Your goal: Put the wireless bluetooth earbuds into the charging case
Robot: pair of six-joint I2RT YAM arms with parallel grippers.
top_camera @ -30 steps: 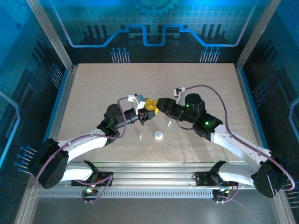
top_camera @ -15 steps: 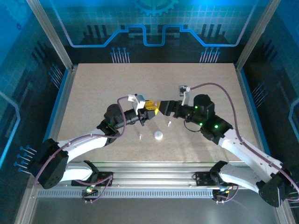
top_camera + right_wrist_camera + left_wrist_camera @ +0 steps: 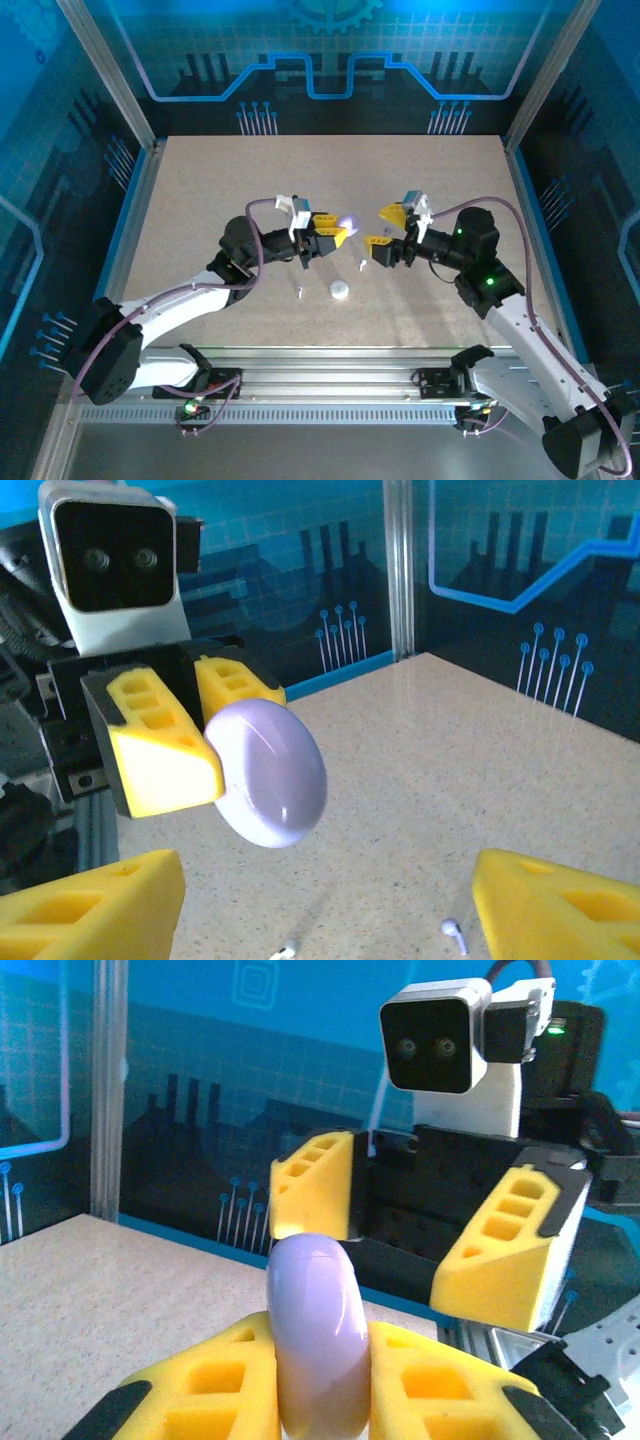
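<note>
Two white earbuds (image 3: 362,266) lie on the surface (image 3: 200,200) toward its near edge, a white puck (image 3: 340,290) between them.
Above, the left end effector (image 3: 336,228) pinches a pale purple charging case (image 3: 310,1320); the right end effector (image 3: 385,226) stands wide open, empty.

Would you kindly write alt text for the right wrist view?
The left gripper is shut on a pale purple case, held above the table. The right gripper stands open in the foreground, with two white earbuds lying on the table between its fingers.

Top cam overhead-rear; wrist cams close, face-to-face; shared: case (image 3: 310,1330)
</note>
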